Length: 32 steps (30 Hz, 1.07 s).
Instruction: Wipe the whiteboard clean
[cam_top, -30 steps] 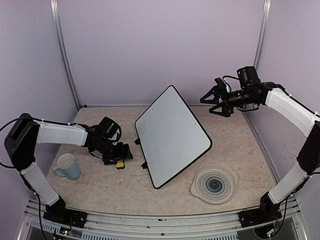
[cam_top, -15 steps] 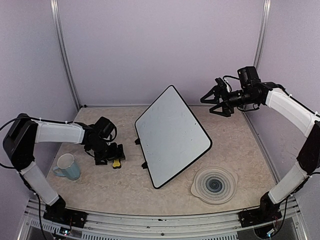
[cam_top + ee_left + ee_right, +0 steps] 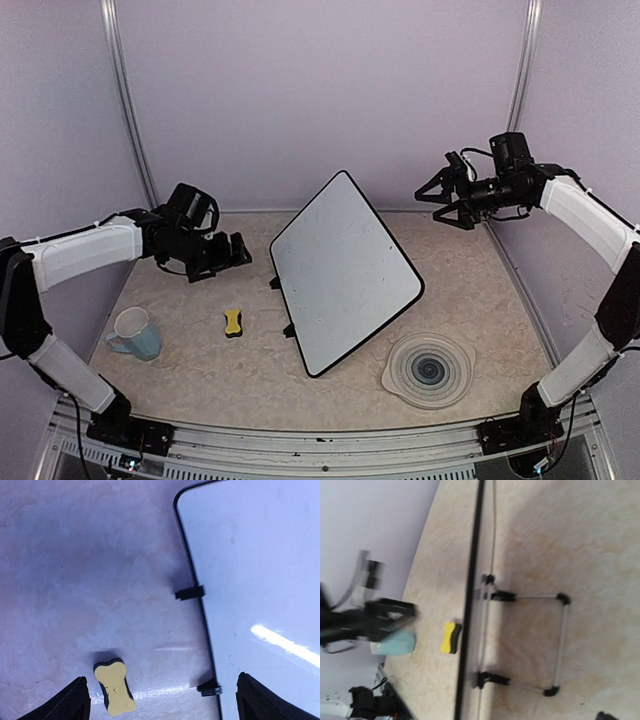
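The whiteboard (image 3: 345, 275) stands tilted in the middle of the table (image 3: 480, 290), propped up from behind. One corner reaches toward the back wall and its lower edge is near the front. Its face is plain white inside a thin black frame, with only a few faint specks and a streak of glare; no writing can be read on it.

The left gripper (image 3: 238, 252) hangs above the table to the left of the board. Its fingers (image 3: 75, 700) are spread wide with nothing between them. Under it a small yellow eraser (image 3: 233, 322) lies on the table, apart from the board's black feet (image 3: 190, 593). A pale blue mug (image 3: 133, 333) stands further left.

The right gripper (image 3: 440, 200) is up in the air beyond the board's right side, its jaws wide apart and empty. Its camera sees the board edge-on, leaning on a wire stand (image 3: 562, 645). A round grey ringed plate (image 3: 428, 370) lies just beside the board's front right edge.
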{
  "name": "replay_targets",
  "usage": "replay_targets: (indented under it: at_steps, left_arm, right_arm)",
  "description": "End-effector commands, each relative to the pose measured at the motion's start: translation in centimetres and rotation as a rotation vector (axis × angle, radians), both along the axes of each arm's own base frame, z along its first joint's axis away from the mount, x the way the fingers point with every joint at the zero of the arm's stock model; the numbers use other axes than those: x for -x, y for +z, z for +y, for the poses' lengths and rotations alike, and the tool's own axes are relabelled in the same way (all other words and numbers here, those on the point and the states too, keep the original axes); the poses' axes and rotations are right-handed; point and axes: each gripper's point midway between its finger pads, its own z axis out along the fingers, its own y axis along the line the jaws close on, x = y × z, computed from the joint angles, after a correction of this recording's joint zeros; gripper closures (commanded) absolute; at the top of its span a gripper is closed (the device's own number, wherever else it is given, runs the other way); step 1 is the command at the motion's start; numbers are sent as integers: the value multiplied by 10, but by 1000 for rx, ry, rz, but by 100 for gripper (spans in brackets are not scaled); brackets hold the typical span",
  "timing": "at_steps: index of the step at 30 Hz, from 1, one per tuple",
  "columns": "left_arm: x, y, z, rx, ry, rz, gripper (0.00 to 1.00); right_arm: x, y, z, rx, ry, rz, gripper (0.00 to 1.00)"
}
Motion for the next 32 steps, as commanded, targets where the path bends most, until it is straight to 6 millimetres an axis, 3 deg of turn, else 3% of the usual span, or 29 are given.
replay_targets:
  at_steps: [1,4,6,10,13,17,23,26,32]
  left_arm:
    - [-29,100,15,50,37,-239,1]
    - [-35,154,40,81,113,-345,1]
    - [-32,178,59,103,165,-390,1]
    - [-14,195,92,66,261,-471,1]
    - [7,181,106,49,305,-470,1]
    - [32,144,118,40,341,-422,1]
    - [53,97,122,46,352,-353,1]
    - [53,92,121,52,346,-353,1]
    - [39,96,120,27,351,-357,1]
  right_arm:
    - [5,38,-24,31,-36,-143,0]
    - [10,54,-41,72,-88,-217,0]
    - [15,60,-54,99,-140,-257,0]
    - [33,64,-75,98,-245,-301,0]
    - [51,44,-80,86,-283,-296,0]
    - [75,16,-84,73,-310,-269,0]
    - [94,-16,-88,82,-322,-239,0]
    - [93,-24,-87,79,-325,-204,0]
    - [83,-16,-85,68,-319,-211,0]
